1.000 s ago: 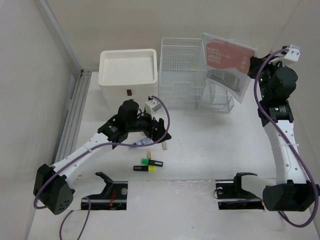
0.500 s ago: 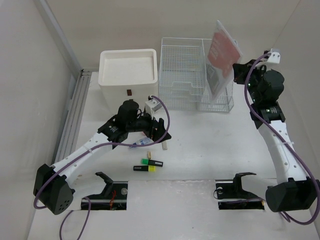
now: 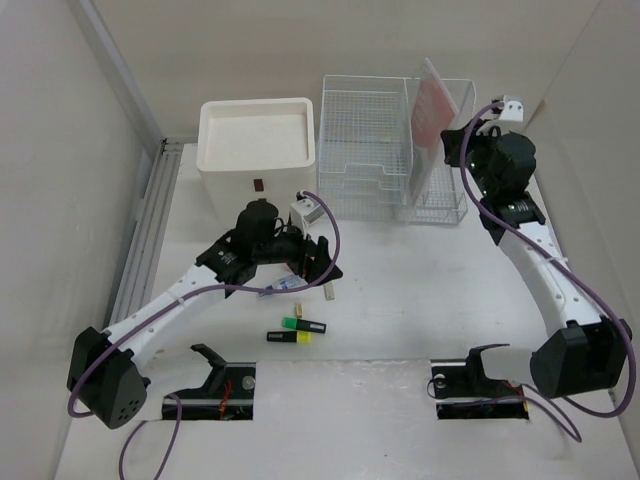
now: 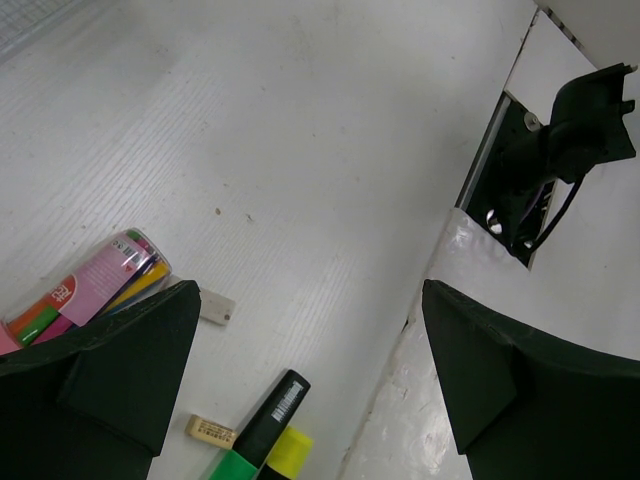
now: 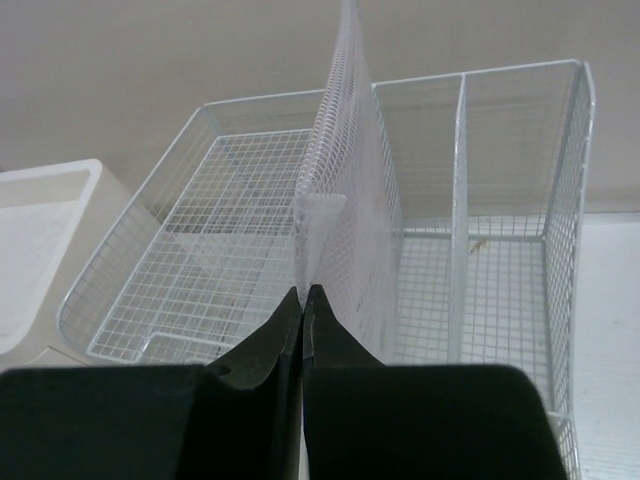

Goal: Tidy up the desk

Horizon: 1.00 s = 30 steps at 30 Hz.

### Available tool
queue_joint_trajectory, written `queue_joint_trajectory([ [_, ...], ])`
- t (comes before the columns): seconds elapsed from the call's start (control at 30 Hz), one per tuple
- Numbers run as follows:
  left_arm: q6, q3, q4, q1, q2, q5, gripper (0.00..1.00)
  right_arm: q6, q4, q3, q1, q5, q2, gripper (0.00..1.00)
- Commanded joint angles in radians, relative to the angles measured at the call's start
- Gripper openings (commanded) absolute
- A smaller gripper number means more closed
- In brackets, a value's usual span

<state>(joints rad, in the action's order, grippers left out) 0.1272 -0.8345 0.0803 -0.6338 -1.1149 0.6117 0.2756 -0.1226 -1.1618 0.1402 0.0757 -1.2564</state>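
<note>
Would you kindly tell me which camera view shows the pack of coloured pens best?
The left wrist view: the pen pack shows its pink label and coloured pens, one end behind the left gripper. The top external view gives only a sliver under that gripper; the right wrist view, nothing.
</note>
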Motion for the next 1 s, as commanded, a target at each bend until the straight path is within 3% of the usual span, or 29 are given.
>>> queue_joint_trajectory([
  [0.0, -0.008, -0.005, -0.011, -0.006, 0.006, 0.005, 0.91, -0.059, -0.172, -0.055, 0.036, -0.033, -0.009, 0.00],
  [0.5, -0.008, -0.005, -0.011, -0.006, -0.043, -0.004, 0.91, -0.194, -0.284, -0.114, 0.055, -0.093, -0.086, 0.00],
  [0.97, -0.008, -0.005, -0.011, -0.006, -0.106, -0.023, 0.91, -0.234, -0.506, -0.039, 0.055, -0.111, -0.179, 0.00],
])
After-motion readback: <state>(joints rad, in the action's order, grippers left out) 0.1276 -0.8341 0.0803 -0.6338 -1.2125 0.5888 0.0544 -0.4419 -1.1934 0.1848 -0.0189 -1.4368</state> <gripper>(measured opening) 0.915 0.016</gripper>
